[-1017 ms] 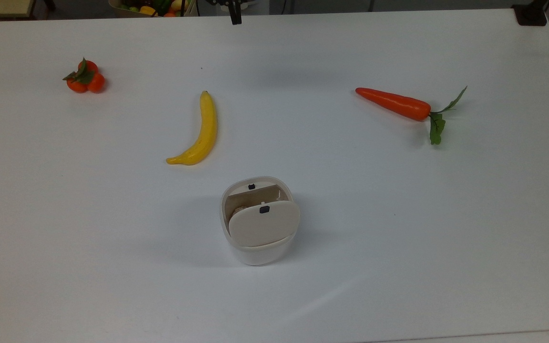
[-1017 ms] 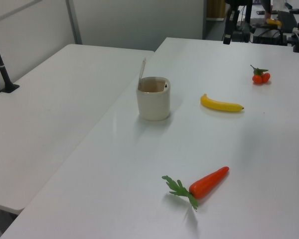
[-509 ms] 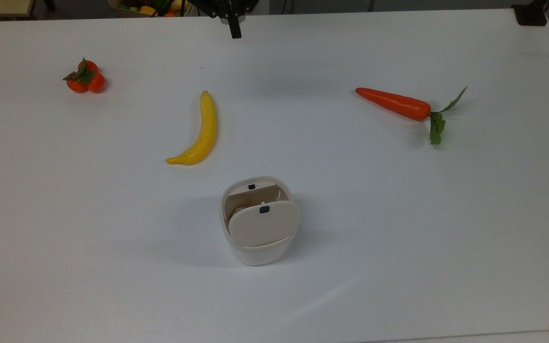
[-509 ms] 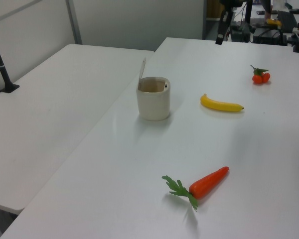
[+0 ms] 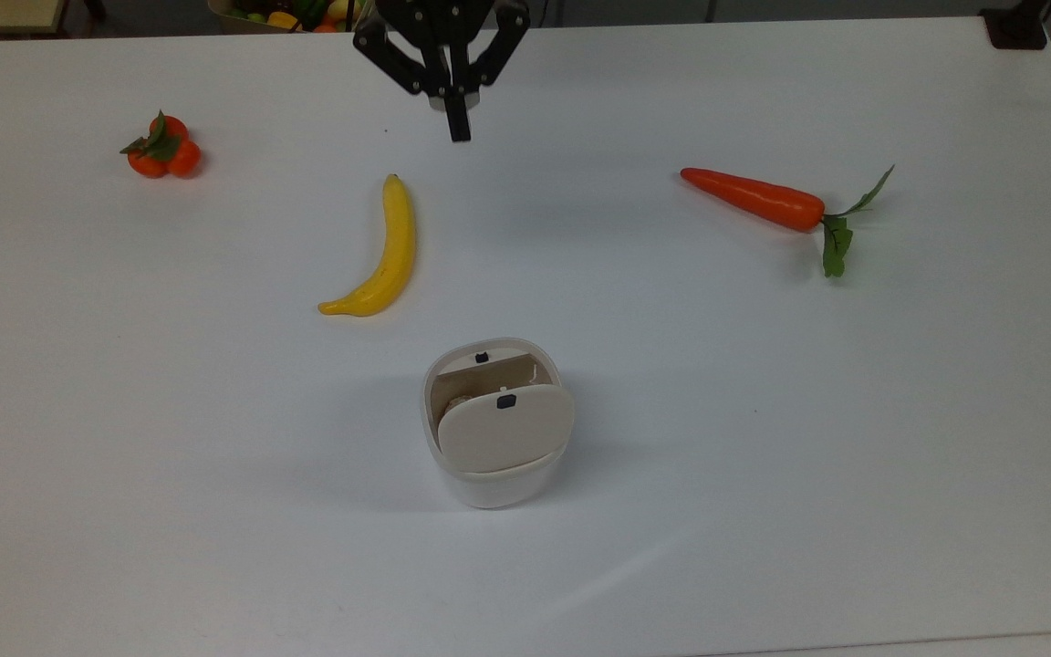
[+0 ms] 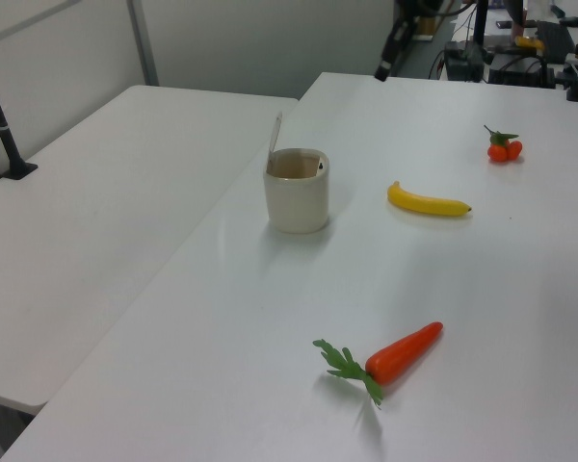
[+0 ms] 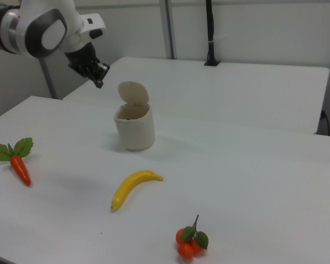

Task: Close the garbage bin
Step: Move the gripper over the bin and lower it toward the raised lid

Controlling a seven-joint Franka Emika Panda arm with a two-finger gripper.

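- The garbage bin stands upright on the white tabletop, a little nearer than the centre in the top view.
- Its cream lid is raised on its hinge and stands almost upright above the rim in the right view; the mouth of the bin is open.
- In the left view the lid shows edge-on as a thin strip rising from the bin's left rim, and the garbage bin sits towards the tabletop's left edge.
- A small black latch sits on the lid's free edge, and a matching black mark is on the bin's far rim.
- The end effector hangs over the far edge of the tabletop in the top view, well apart from the bin, its black fingers drawn narrow together and holding nothing.
- In the right view the end effector is to the left of the lid and about level with it, not touching it.
- A banana lies between the end effector and the bin, to the top view's left.
- A carrot lies at the top view's right.
- A cluster of small oranges lies at the top view's far left.
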